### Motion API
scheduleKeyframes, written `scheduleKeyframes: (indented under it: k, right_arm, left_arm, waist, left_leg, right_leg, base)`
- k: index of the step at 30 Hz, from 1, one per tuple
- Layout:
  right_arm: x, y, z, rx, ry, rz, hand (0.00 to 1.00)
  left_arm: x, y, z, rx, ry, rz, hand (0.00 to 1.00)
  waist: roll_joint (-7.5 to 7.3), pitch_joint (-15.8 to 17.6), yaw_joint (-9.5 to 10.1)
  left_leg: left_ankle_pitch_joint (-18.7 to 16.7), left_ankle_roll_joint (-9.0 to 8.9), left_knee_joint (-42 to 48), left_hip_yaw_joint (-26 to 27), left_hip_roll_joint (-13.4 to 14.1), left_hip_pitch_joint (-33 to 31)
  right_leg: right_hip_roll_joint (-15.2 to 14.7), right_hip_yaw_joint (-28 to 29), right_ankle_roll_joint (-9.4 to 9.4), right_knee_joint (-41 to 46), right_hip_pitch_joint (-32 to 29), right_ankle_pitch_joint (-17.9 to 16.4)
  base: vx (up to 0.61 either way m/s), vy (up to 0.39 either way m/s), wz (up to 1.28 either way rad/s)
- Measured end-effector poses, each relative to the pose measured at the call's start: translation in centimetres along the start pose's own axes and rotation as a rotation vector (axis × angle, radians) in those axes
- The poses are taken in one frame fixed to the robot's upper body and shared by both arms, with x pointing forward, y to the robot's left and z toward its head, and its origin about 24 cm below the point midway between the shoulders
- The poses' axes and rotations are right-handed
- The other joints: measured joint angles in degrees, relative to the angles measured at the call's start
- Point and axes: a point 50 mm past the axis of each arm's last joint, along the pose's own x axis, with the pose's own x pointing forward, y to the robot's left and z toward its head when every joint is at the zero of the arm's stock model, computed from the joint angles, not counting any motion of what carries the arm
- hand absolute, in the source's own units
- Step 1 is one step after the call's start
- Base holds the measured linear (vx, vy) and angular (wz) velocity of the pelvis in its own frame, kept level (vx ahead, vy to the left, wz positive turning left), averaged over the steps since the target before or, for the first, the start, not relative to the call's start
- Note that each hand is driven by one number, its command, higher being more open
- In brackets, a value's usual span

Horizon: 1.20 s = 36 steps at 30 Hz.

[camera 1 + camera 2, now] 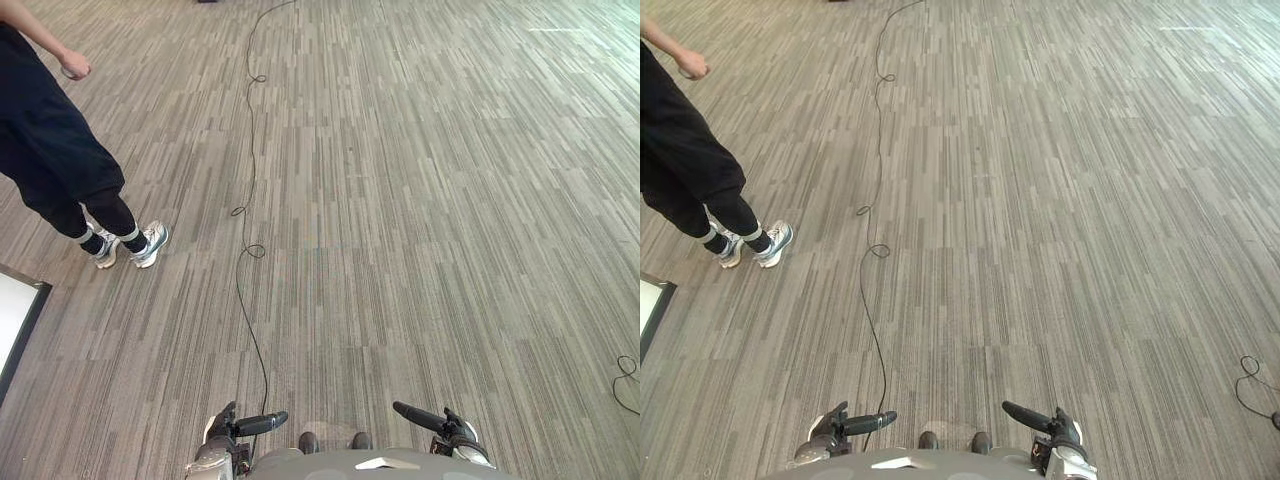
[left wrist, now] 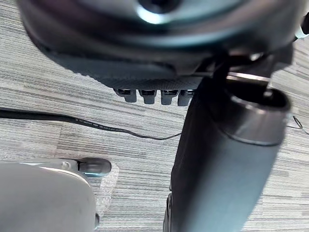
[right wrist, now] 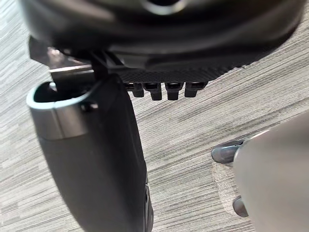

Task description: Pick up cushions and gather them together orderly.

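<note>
- Floor [image 1: 430, 200]: grey striped carpet that ran across the whole area ahead of the robot.
- Left hand [image 1: 260, 424]: hung low at the near edge of the eye views, left of centre, above the floor and touching nothing. In the left wrist view its fingers [image 2: 147, 95] formed a short row under the palm, loosely extended. The thumb [image 2: 222, 159] stood clear of them. The hand was unclenched and carried nothing.
- Right hand [image 1: 420, 415]: took the mirrored pose, low and right of centre, also above the floor. In the right wrist view its fingers [image 3: 157, 90] lay relaxed in a row and its thumb [image 3: 96, 159] stood apart from them. This hand too was slack and held nothing.
- Both hands: were well apart from each other, with their dark tips pointing inward in the eye views.
- Person [image 1: 50, 150]: stood at the far left in dark clothes, with pale shoes [image 1: 148, 243] on the carpet. The person's hand [image 1: 74, 66] was held out to the side. The person was well apart from the robot's hands.
- Panel [image 1: 14, 312]: was white with a dark frame and lay at the left edge, nearer the robot than the shoes.
</note>
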Motion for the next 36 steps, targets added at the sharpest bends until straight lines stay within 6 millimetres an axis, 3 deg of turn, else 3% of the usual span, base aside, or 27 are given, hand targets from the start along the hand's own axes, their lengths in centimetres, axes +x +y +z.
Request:
scheduleKeyframes:
  k: [5, 7, 8, 10, 11, 12, 14, 17, 19, 21, 22, 23, 26, 27, 28, 29, 30, 31, 32, 34, 36]
  right_arm:
    - [0.0, 0.0, 0.0, 0.001, 0.0, 0.0, 1.0]
    - [0.0, 0.1, 0.2, 0.002, -0.005, 0.001, 1.0]
    - [0.1, 0.1, 0.6, 0.017, -0.017, 0.001, 1.0]
    - [0.1, 0.1, 0.9, 0.029, -0.029, 0.0, 1.0]
    - [0.0, 0.2, 1.0, 0.033, -0.04, 0.0, 1.0]
    - [-0.1, 0.5, 1.2, 0.041, -0.052, 0.002, 1.0]
    - [-0.1, 0.5, 1.4, 0.022, -0.067, 0.001, 1.0]
    - [-0.2, 0.4, 1.5, 0.017, -0.075, -0.01, 1.0]
    - [-0.2, 0.4, 1.2, 0.018, -0.065, -0.014, 1.0]
    - [-0.2, 0.4, 0.9, 0.018, -0.056, -0.016, 1.0]
    - [-0.3, 0.3, 0.7, 0.021, -0.05, -0.019, 1.0]
    - [-0.3, 0.2, 0.3, 0.025, -0.038, -0.021, 1.0]
    - [-0.6, 1.4, -0.5, 0.043, -0.016, 0.008, 1.0]
    - [-0.7, 1.7, -0.6, 0.047, -0.013, 0.015, 1.0]
    - [-0.7, 1.8, -0.6, 0.048, -0.019, 0.019, 1.0]
    - [-0.7, 1.7, -0.3, 0.05, -0.031, 0.021, 1.0]
    - [-0.7, 1.6, 0.0, 0.05, -0.05, 0.025, 1.0]
    - [-0.7, 1.6, 0.5, 0.053, -0.075, 0.03, 1.0]
    - [-0.7, 1.6, 1.1, 0.056, -0.103, 0.034, 1.0]
    - [-0.8, 1.5, 1.9, 0.06, -0.145, 0.034, 1.0]
    - [-0.7, 1.2, 2.2, 0.058, -0.158, 0.028, 1.0]
  left_arm:
    - [0.1, -0.2, 0.3, 0.001, -0.008, -0.003, 1.0]
    - [0.1, -0.5, 0.7, -0.003, -0.019, -0.011, 1.0]
    - [0.2, -1.0, 1.4, -0.012, -0.034, -0.021, 1.0]
    - [0.2, -1.3, 1.7, -0.033, -0.049, -0.026, 1.0]
    - [0.2, -1.5, 2.2, -0.057, -0.07, -0.028, 1.0]
    - [0.2, -1.5, 2.8, -0.101, -0.095, -0.021, 1.0]
    - [0.1, -1.4, 2.9, -0.14, -0.108, -0.01, 1.0]
    - [0.0, -1.5, 3.6, -0.153, -0.138, -0.011, 1.0]
    - [0.0, -1.5, 4.3, -0.167, -0.168, -0.012, 1.0]
    - [0.0, -1.6, 4.8, -0.183, -0.19, -0.013, 1.0]
    - [-0.1, -1.7, 4.7, -0.203, -0.192, -0.01, 1.0]
    - [-0.1, -2.0, 4.6, -0.215, -0.186, -0.013, 1.0]
    - [0.1, -0.9, 4.6, -0.196, -0.182, 0.015, 1.0]
    - [0.2, -0.7, 4.6, -0.182, -0.173, 0.019, 1.0]
    - [0.2, -0.6, 4.3, -0.17, -0.156, 0.02, 1.0]
    - [0.2, -0.7, 4.1, -0.156, -0.142, 0.016, 1.0]
    - [0.2, -0.8, 4.0, -0.147, -0.138, 0.01, 1.0]
    - [0.2, -1.1, 4.0, -0.135, -0.139, 0.0, 1.0]
    - [0.2, -1.5, 4.1, -0.139, -0.142, -0.008, 1.0]
    - [0.2, -2.1, 4.0, -0.145, -0.138, -0.022, 1.0]
    - [0.1, -2.4, 3.8, -0.148, -0.129, -0.03, 1.0]
  waist:
    - [0.06, 0.3, -0.11]
    - [-0.04, 0.78, -0.14]
    - [0.14, 2.28, -0.12]
    - [0.27, 3.02, -0.07]
    - [0.19, 3.48, -0.03]
    - [0.41, 3.92, 0.27]
    - [0.92, 4.29, 0.36]
    - [0.88, 4.32, 1.18]
    - [0.23, 4.48, 2.35]
    - [-0.33, 4.44, 3.12]
    - [-0.12, 4.24, 3.44]
    - [-0.32, 3.67, 3.61]
    - [-3.9, 1.27, 3.63]
    - [-4.78, 1.26, 3.63]
    - [-5.12, 1.25, 3.55]
    - [-5.1, 1.3, 3.41]
    - [-4.79, 1.52, 3.35]
    - [-4.14, 1.92, 3.28]
    - [-3.67, 2.17, 3.23]
    - [-2.86, 2.58, 2.69]
    - [-2.65, 2.81, 2.0]
  left_leg:
    - [-0.22, -0.32, 0.4, 0.03, 0.02, -0.43]
    - [-2.26, -0.43, 4.32, -0.14, 0.09, -2.52]
    - [-5.69, -0.78, 11.45, -0.23, 0.58, -5.21]
    - [-8.78, -2.04, 19.52, 0.22, 1.37, -8.37]
    - [-10.4, -2.65, 28.52, 1.61, 2.36, -12.07]
    - [-10.82, -2.35, 40.98, 3.9, 4.47, -17.77]
    - [-13.02, -2.18, 50.26, 6.01, 8.03, -22.29]
    - [-14.08, -1.75, 49.3, 7.73, 10.67, -26.74]
    - [-13.32, -1.99, 43.11, 9.57, 10.91, -30.17]
    - [-9.56, -2.35, 35.32, 10.38, 9.67, -32.48]
    - [-5.79, -1.53, 30.82, 10.32, 9.19, -32.67]
    - [-0.81, 0.9, 31.72, 10.4, 8.74, -32.22]
    - [-7.94, 3.62, 36.3, 12.26, 5.95, -31.34]
    - [-10.44, 4.36, 37.31, 12.39, 5.06, -29.0]
    - [-12.3, 4.97, 37.11, 12.42, 4.41, -25.81]
    - [-13.75, 5.21, 36.39, 12.34, 3.98, -22.21]
    - [-14.49, 5.42, 35.73, 12.35, 3.91, -19.58]
    - [-15.26, 5.46, 34.04, 12.37, 3.87, -15.73]
    - [-15.91, 5.15, 30.93, 12.33, 3.88, -11.84]
    - [-16.93, 3.57, 24.86, 12.1, 4.03, -5.05]
    - [-17.78, 2.39, 22.17, 11.96, 4.46, -0.92]
  right_leg:
    - [-0.03, -0.19, 0.06, -0.06, -0.07, -0.11]
    - [-0.2, -0.52, -0.02, 0.92, -0.61, -0.83]
    - [-0.23, -1.16, -0.31, 3.4, -0.97, -2.45]
    - [-0.13, -1.46, -0.84, 5.92, -1.38, -4.37]
    - [-0.09, -1.52, -1.21, 7.68, -1.73, -5.87]
    - [0.3, -1.27, -2.08, 9.14, -1.26, -7.33]
    - [1.15, -0.66, -3.18, 10.85, -0.18, -9.41]
    - [0.29, 1.08, -2.88, 12.36, 1.04, -11.89]
    - [-2.31, 2.55, -1.81, 11.68, 2.77, -13.36]
    - [-5.34, 3.35, -0.52, 9.68, 5.12, -14.7]
    - [-6.43, 3.51, 0.13, 8.72, 6.75, -15.12]
    - [-7.48, 3.9, 0.53, 9.32, 7.7, -15.47]
    - [-11.27, 3.54, 3.07, 19.68, 4.51, -14.21]
    - [-12.19, 3.86, 5.89, 28.45, 2.49, -12.25]
    - [-12.59, 4.78, 7.37, 39.3, -0.86, -7.76]
    - [-12.57, 5.58, 9.95, 49.87, -4.48, -5.46]
    - [-12.51, 5.55, 11.18, 57.76, -7.47, -4.68]
    - [-12.48, 4.41, 10.7, 65.81, -12.14, -4.91]
    - [-12.22, 2.7, 8.87, 70.53, -16.39, -6.11]
    - [-11.96, -2.03, 5.93, 71.54, -24.11, -8.07]
    - [-11.92, -6.15, 4.59, 67.56, -28.76, -8.93]
  base:
    - [-0.01, -0.002, 0.02]
    - [-0.04, -0.006, 0.12]
    - [-0.06, -0.008, 0.16]
    - [-0.05, -0.003, 0.15]
    - [0.0, 0.0, 0.0]
    - [0.0, -0.015, -0.04]
    - [0.14, -0.004, -0.16]
    - [0.23, 0.056, -0.28]
    - [0.36, 0.176, -0.39]
    - [0.54, 0.285, -0.32]
    - [0.58, 0.319, -0.32]
    - [0.84, 0.438, -0.28]
    - [0.59, 0.278, -0.05]
    - [0.5, 0.251, 0.05]
    - [0.75, 0.358, 0.04]
    - [0.61, 0.276, 0.02]
    - [0.57, 0.207, -0.05]
    - [0.52, 0.14, -0.13]
    - [0.51, 0.112, -0.17]
    - [0.54, 0.037, -0.07]
    - [0.55, -0.065, 0.05]
